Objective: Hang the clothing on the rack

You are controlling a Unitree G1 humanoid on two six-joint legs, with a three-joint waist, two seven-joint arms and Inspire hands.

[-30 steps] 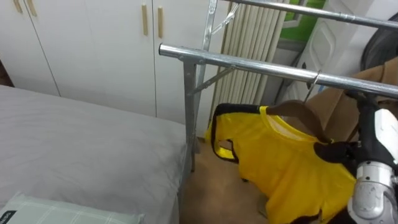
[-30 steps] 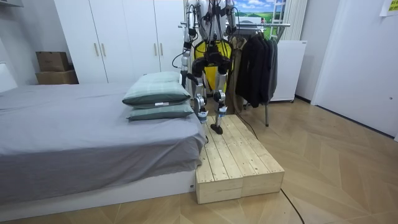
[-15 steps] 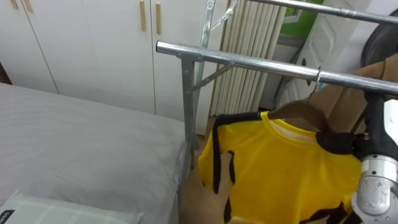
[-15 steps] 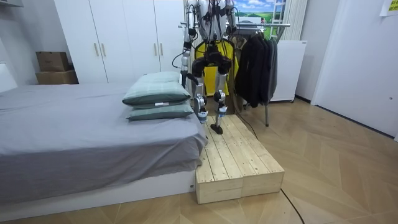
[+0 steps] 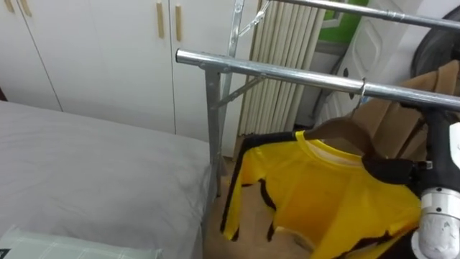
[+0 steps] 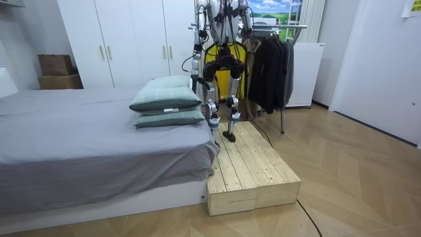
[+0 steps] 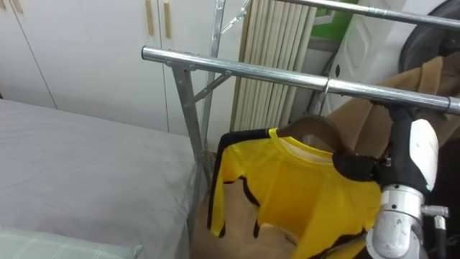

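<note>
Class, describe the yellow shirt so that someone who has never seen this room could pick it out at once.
Find the silver clothes rack standing beside the grey bed. On its nearer rail a brown wooden hanger carries the yellow shirt. Its bright yellow with black trim sets it apart from the tan garment behind.

A yellow shirt [image 5: 323, 194] with black trim hangs on a brown wooden hanger [image 5: 343, 132], whose wire hook meets the metal rail [image 5: 273, 72]. The shirt spreads out just below the rail, one sleeve drooping under the rail's end.
</note>
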